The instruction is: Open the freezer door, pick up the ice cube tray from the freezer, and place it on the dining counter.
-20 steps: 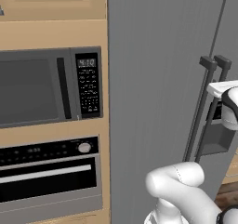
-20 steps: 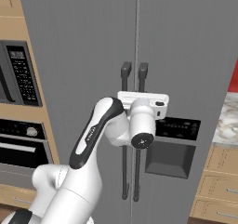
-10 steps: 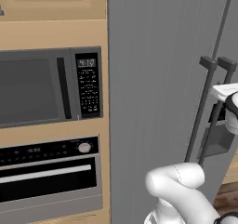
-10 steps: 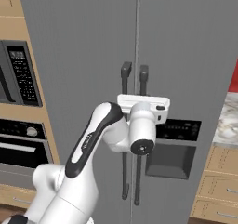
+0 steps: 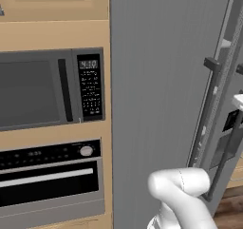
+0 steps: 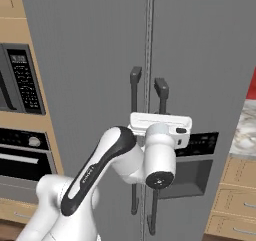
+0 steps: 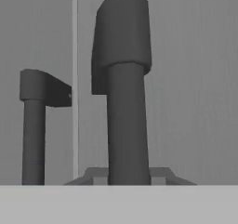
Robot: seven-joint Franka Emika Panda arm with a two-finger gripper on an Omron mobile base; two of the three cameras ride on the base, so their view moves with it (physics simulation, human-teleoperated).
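Freezer door (image 6: 90, 60) is now cracked ajar, its handle (image 7: 125, 125) drawn outward between the gripper (image 7: 126, 176) fingers, whose clench cannot be told.

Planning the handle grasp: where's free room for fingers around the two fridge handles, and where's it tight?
Free: bare neighbouring door left of its handle, toward the microwave; bare panel right of the other handle, above the black dispenser. Tight: the narrow strip at the seam between the handles.

Freezer door (image 6: 90, 60) right of neighbouring door (image 6: 205, 60), microwave (image 5: 42, 88) further left — oven (image 5: 47, 176) beneath it
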